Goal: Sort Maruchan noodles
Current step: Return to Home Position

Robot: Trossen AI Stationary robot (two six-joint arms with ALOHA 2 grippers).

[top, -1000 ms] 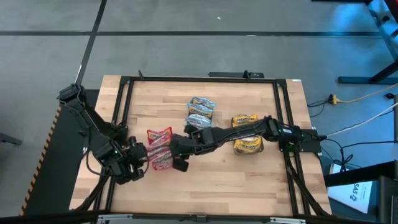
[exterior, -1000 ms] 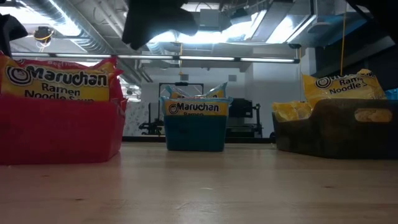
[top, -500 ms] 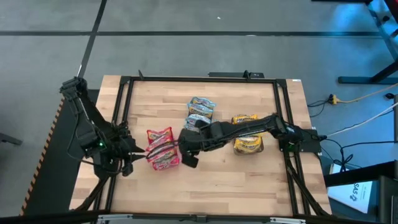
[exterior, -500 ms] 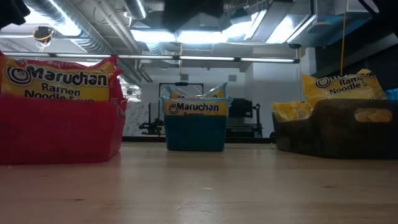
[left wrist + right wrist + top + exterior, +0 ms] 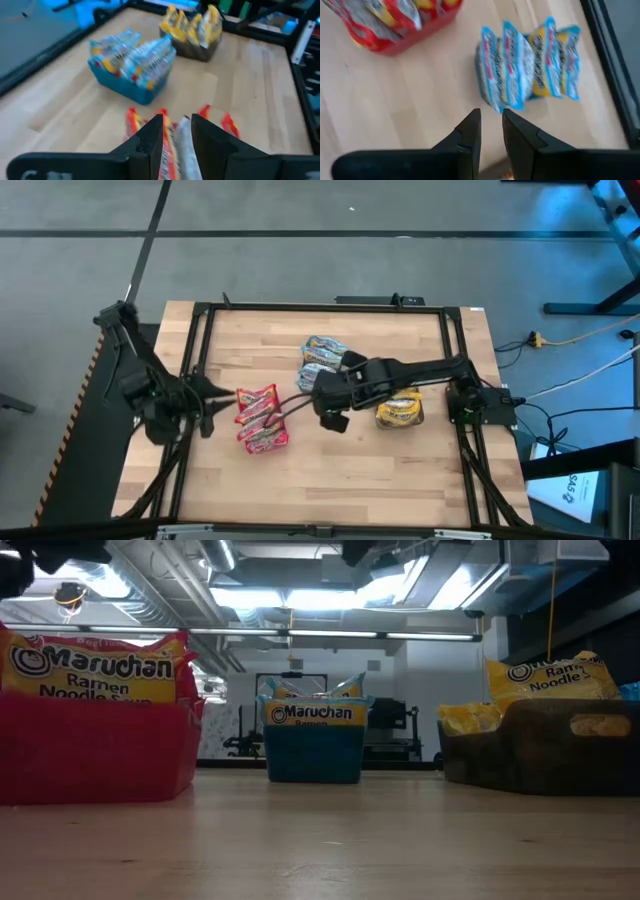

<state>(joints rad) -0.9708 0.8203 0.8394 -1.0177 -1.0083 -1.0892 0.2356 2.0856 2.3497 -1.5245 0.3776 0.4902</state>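
Observation:
The Maruchan noodles stand on edge in three bins on the wooden table. Red packets fill the red bin (image 5: 260, 420) (image 5: 95, 745), blue ones the teal bin (image 5: 322, 360) (image 5: 315, 745), yellow ones the dark bin (image 5: 398, 398) (image 5: 540, 745). My left gripper (image 5: 208, 394) (image 5: 177, 120) hovers left of the red bin, pointing at it, open by a narrow gap with nothing between the fingers. My right gripper (image 5: 332, 408) (image 5: 491, 114) hangs above the bare table between the teal and dark bins, also narrowly open and empty.
A black metal frame (image 5: 320, 307) runs around the tabletop. Bare wood lies along the near side of the table (image 5: 340, 480) and at its far left (image 5: 250, 340). Cables trail from the right arm's base (image 5: 485, 408) off the right edge.
Both arms have risen from the red bin, out of the top of the low view. My left gripper has gone up and toward the far-left, tipping closer to level. My right gripper has drawn back toward the table's right edge and up. The bins and packets have stayed put.

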